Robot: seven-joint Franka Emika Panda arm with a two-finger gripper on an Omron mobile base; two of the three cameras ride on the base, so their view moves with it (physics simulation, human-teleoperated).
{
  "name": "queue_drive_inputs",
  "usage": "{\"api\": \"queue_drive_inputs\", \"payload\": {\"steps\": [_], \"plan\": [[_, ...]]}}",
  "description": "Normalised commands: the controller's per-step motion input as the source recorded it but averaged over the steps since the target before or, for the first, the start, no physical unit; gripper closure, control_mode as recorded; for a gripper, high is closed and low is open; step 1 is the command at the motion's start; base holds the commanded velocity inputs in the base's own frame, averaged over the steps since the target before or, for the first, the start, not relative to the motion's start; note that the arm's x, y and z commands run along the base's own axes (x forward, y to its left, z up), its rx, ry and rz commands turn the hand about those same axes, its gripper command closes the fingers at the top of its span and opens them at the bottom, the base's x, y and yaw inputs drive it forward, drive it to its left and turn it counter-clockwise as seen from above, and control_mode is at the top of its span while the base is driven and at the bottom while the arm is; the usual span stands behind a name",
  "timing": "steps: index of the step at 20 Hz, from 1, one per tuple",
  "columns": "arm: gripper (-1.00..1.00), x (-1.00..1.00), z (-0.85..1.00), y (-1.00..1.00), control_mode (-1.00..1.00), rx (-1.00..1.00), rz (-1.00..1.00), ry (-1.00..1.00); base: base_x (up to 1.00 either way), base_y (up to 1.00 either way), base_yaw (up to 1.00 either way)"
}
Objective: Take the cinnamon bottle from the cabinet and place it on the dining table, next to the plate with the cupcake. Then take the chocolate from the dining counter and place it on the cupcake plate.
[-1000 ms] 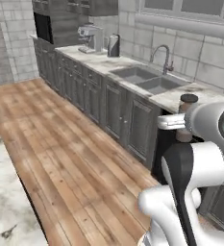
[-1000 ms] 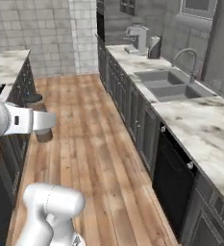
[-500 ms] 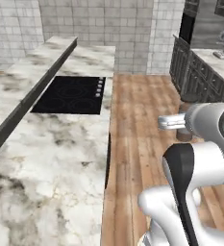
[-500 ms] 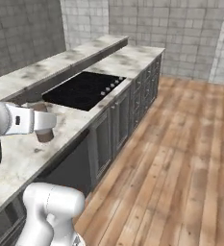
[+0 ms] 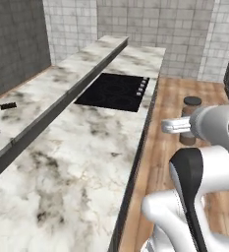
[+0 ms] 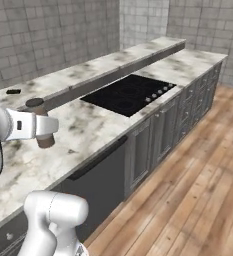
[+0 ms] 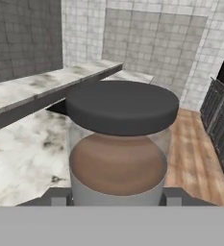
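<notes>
Glass-walled and probably slippery yet rigid, the cinnamon bottle [image 7: 118, 153] sat clenched at its lower body in the gripper [image 5: 185, 129] jaws.

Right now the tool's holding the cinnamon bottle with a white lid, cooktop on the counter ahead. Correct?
Not quite: the cinnamon bottle has a dark grey lid, not white, as the hand view shows. The tool does hold it, and the cooktop lies on the counter ahead.

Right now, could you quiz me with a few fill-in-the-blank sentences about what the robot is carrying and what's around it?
1. The cinnamon bottle held by the fingers has a dark ____.
2. The powder inside it is ____.
3. Set into the marble counter is a black ____.
4. The floor is made of ____.

Missing words: lid; brown; cooktop; wood
</notes>
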Motion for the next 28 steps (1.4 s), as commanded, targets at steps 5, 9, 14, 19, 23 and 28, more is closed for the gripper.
{"api": "queue_drive_inputs", "payload": {"steps": [5, 9, 14, 19, 23, 28], "plan": [[1.00, 0.00, 0.00, 0.00, 1.00, 0.00, 0.00, 0.00, -0.88, 0.80, 0.47], [1.00, 0.00, 0.00, 0.00, 1.00, 0.00, 0.00, 0.00, -1.00, 0.17, 0.01], [1.00, 0.00, 0.00, 0.00, 1.00, 0.00, 0.00, 0.00, -1.00, 0.10, 0.13], [1.00, 0.00, 0.00, 0.00, 1.00, 0.00, 0.00, 0.00, -1.00, 0.51, 0.41], [1.00, 0.00, 0.00, 0.00, 1.00, 0.00, 0.00, 0.00, -0.98, 0.84, 0.55], [1.00, 0.00, 0.00, 0.00, 1.00, 0.00, 0.00, 0.00, -0.39, 0.87, 0.59]]}}
